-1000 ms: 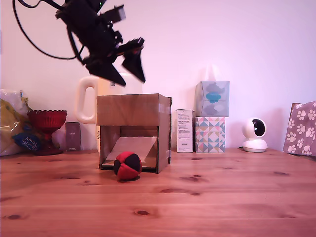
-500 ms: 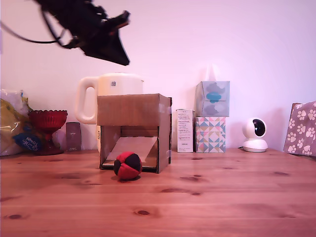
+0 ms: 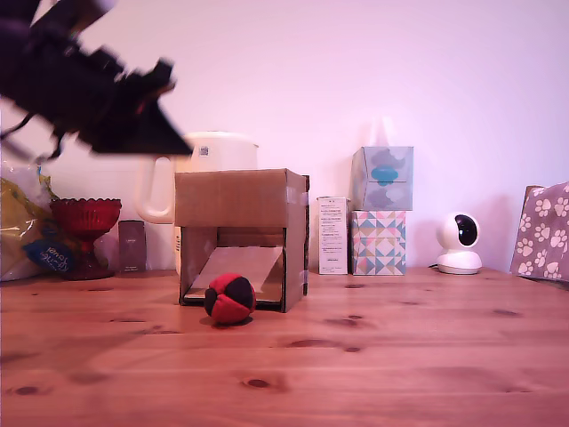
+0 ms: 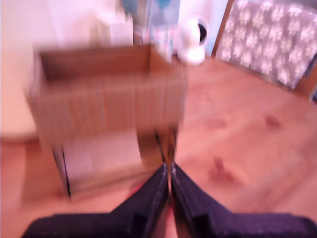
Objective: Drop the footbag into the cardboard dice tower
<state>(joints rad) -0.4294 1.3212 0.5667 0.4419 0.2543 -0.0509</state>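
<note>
While the footbag (image 3: 230, 298) lies at the cardboard dice tower (image 3: 240, 236) mouth, your end effector (image 4: 168, 171) hangs empty, fingers pressed together.

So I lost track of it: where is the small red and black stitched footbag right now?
In the exterior view, the footbag sits on the wooden table, just in front of the brown cardboard dice tower's front opening.

Motion smears the gripper (image 3: 156, 120) and its arm, cut off at the exterior view's left edge, while the wrist view blurs the cardboard dice tower (image 4: 106, 94).
</note>
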